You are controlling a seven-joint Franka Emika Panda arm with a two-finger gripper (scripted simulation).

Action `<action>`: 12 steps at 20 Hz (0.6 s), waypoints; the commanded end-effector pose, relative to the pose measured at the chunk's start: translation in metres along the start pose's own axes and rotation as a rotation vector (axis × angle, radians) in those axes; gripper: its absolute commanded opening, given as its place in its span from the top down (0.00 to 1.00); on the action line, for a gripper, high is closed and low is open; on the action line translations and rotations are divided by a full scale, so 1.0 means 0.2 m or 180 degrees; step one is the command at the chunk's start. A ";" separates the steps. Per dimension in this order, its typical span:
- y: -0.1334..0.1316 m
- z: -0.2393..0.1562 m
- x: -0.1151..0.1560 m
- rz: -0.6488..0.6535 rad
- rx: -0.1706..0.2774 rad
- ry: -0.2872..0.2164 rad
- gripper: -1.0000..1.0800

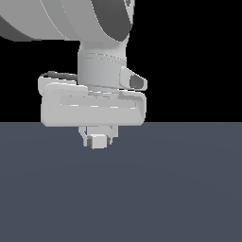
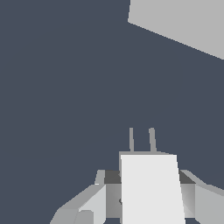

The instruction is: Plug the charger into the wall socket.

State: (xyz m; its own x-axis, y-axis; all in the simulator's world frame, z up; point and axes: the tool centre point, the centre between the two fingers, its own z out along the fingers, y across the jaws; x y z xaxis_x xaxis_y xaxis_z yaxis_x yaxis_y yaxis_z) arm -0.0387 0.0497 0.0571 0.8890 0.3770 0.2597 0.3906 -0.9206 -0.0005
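My gripper [image 1: 98,140] is shut on the charger [image 1: 99,141], a small white cube held just above the dark blue-grey floor. In the wrist view the charger [image 2: 151,188] fills the space between my fingers [image 2: 87,203], and its two thin prongs [image 2: 141,140] stick out away from the camera. The wall socket [image 2: 183,24] shows in the wrist view as a pale grey plate, cut off by the picture's edge, some way beyond the prongs and off to one side. Its holes are not visible. The socket is out of the exterior view.
The arm's white wrist and hand body [image 1: 92,106] fill the upper middle of the exterior view. The flat dark blue-grey floor [image 1: 179,189] spreads all around below it. The background above is black.
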 end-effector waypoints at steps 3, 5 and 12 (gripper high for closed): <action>-0.01 -0.03 0.07 0.0285 -0.0076 0.0003 1.00; -0.01 -0.04 0.09 0.0406 -0.0108 0.0003 1.00; 0.00 -0.08 0.19 0.0827 -0.0222 0.0000 1.00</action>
State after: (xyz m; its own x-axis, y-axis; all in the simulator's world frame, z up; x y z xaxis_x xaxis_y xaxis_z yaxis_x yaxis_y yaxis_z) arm -0.0127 0.0621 0.0791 0.9530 0.1567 0.2594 0.1625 -0.9867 -0.0008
